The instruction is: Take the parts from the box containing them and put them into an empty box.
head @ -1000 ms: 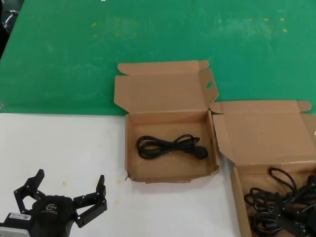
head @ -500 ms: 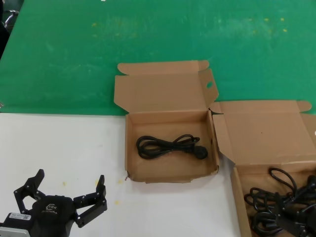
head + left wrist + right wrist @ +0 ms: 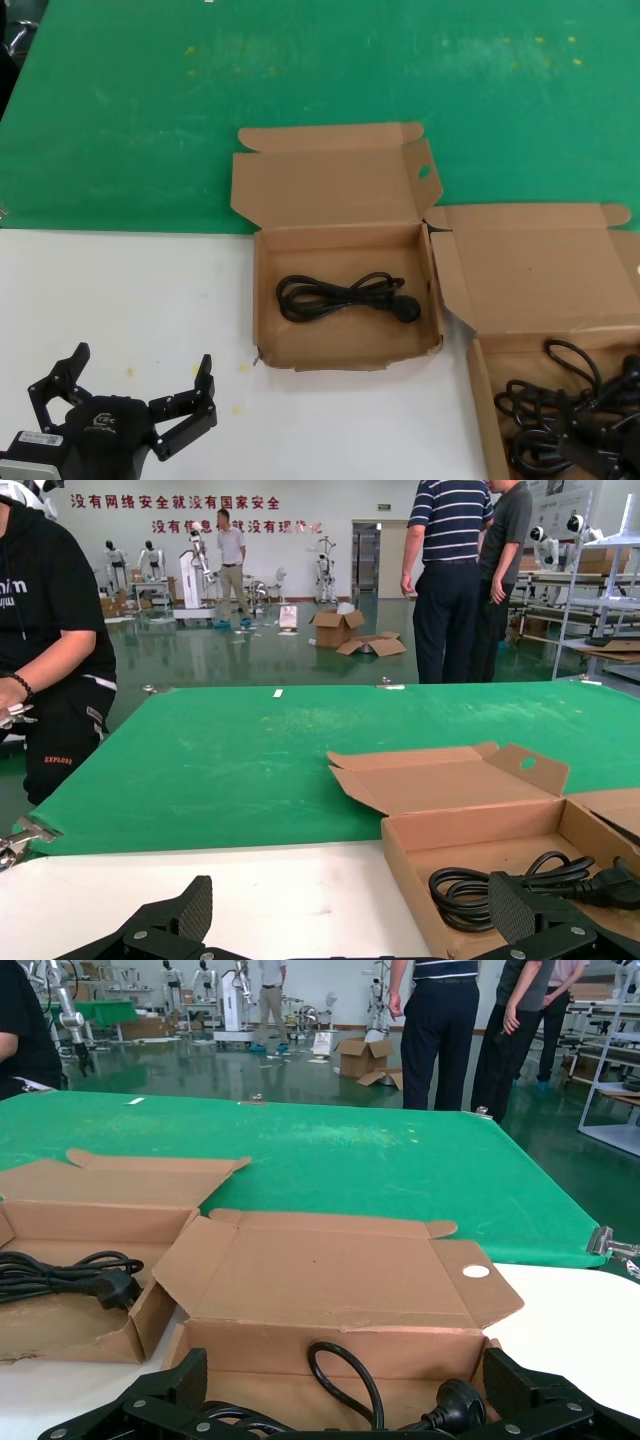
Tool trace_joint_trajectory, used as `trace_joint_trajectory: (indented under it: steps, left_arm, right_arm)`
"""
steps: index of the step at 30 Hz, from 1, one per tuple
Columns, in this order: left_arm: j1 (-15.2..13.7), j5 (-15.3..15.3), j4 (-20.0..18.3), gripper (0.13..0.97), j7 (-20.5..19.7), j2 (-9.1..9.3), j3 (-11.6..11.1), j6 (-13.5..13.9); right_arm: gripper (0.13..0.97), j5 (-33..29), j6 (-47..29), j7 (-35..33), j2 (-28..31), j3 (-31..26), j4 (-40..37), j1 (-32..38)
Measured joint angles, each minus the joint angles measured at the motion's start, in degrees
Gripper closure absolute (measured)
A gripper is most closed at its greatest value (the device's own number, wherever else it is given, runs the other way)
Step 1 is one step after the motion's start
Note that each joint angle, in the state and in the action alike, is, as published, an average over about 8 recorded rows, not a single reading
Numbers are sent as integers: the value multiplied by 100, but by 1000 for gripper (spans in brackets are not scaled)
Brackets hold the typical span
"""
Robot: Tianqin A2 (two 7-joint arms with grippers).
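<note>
Two boxes: we are looking at a receiving box (image 3: pixel 320 185) lying open at the middle of the worktop (image 3: pixel 130 290), and a source box (image 3: pixel 530 265) lying open just beside it on our right, their lids nearly touching.
Receiving box: it is already holding a single cord (image 3: pixel 340 296), coiled flat on its floor with the plug toward the source box.
Source box: it is carrying a tangled pile of cords (image 3: pixel 570 420), several loops overlapping, partly cut off at the head view's edge.
Flap holes: we are seeing a round hole in a lid flap of each box, so we are telling them apart by their contents.
Left tool (image 3: pixel 135 378): it is hanging low over the bare worktop on our left, well apart from both boxes, fingers spread and holding nothing.
Right tool (image 3: pixel 345 1385): it is partly in the head view, at the lower right edge over the source box; its own wrist view is showing its fingers spread wide and empty, facing the source box, with a loop and a plug lying between them.
Step in hand: we are judging that one cord is delivered and that the next pick is being lined up.
Next move: we are expecting the right tool to need to descend onto one loop or plug, separating it from the tangle so that only one cord is lifting.
</note>
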Motion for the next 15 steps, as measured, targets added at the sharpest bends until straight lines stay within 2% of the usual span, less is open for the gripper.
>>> trace_joint_trajectory:
  steps: [15]
  left_arm:
    - [0,0,0,132,0,0,0,0]
  right_arm:
    - [129,0,0,0,0,0,0,0]
